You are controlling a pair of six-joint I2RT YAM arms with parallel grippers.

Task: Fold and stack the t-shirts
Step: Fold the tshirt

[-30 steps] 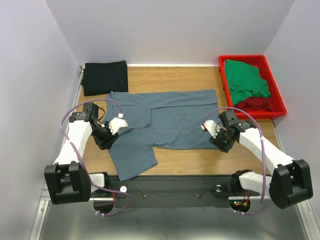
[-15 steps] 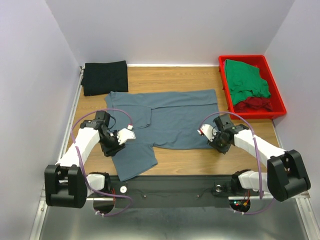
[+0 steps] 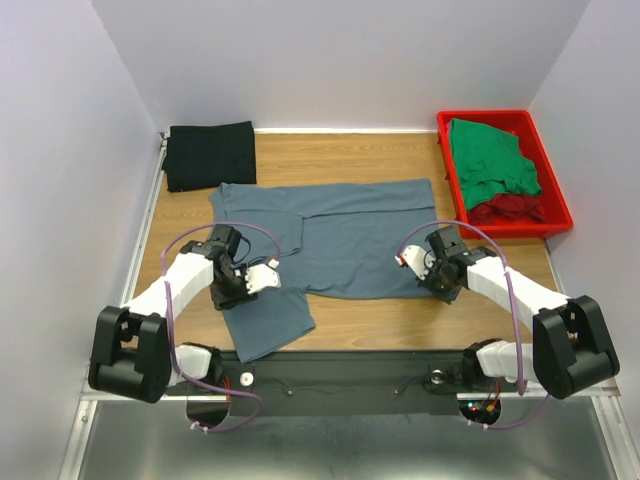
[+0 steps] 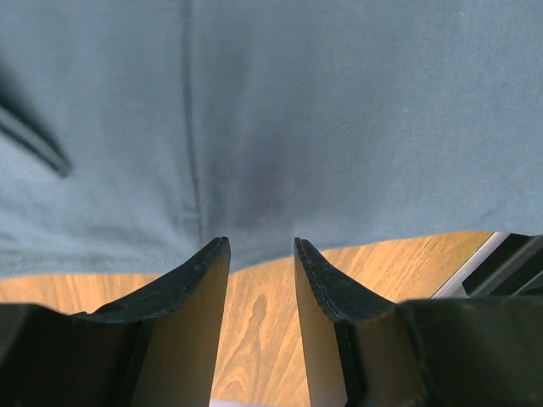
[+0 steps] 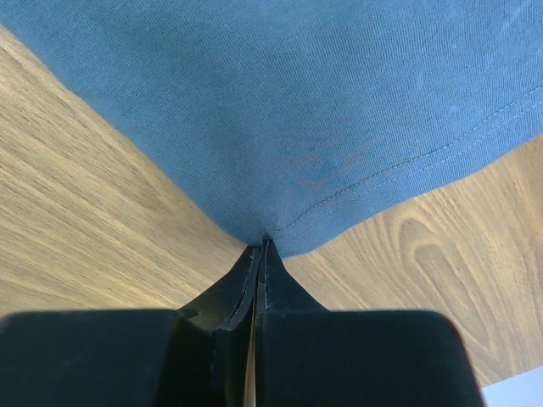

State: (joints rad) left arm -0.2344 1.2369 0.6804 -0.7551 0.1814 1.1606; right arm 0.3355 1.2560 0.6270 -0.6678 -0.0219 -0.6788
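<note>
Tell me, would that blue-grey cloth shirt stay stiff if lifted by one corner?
Probably not. The slate blue-grey cloth t-shirt lies limp with creases, so it would likely droop. Its corner puckers where the right gripper pinches it, suggesting thin, light fabric. On the smooth wooden table it would probably slide and bunch, not roll.
</note>
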